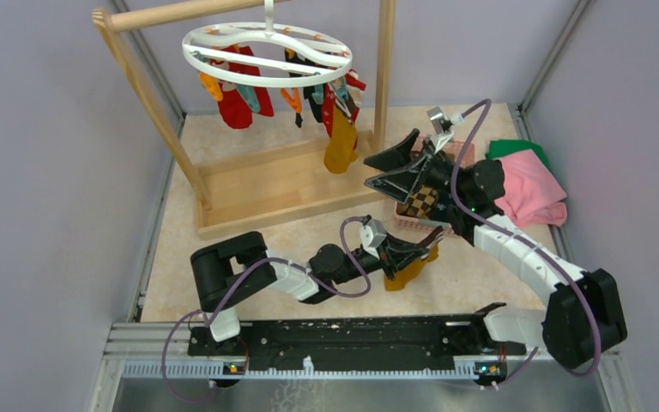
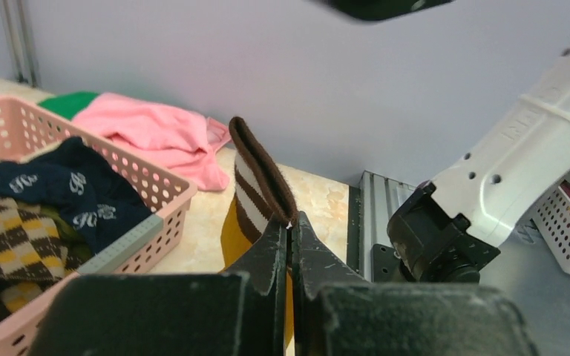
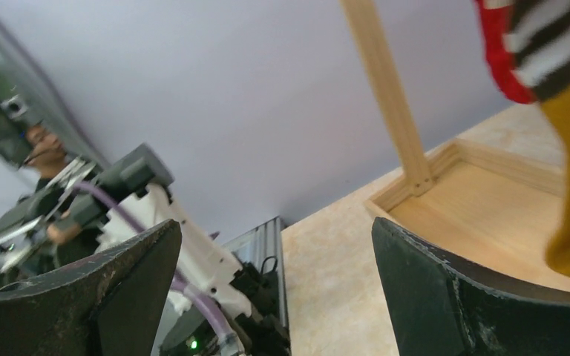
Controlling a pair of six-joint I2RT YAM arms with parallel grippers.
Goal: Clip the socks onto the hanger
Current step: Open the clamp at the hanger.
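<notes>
From above, you have several socks [image 1: 242, 103] clipped on the hanger [image 1: 266, 53] and more left in the basket [image 1: 412, 225]. The left jaws hold a mustard sock [image 1: 408, 273] low, near centre.

Left wrist: the jaws are clamped on its striped cuff [image 2: 256, 174].

Right wrist: the jaws are wide apart and empty, facing the rack [image 3: 386, 96].

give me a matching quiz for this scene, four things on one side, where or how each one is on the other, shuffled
1 left pincer
2 right pincer
3 navy sock
4 pink cloth

a open, holding nothing
b beside the pink basket
c shut on the mustard sock
d inside the pink basket

Pairs: 1-c, 2-a, 3-d, 4-b
</notes>
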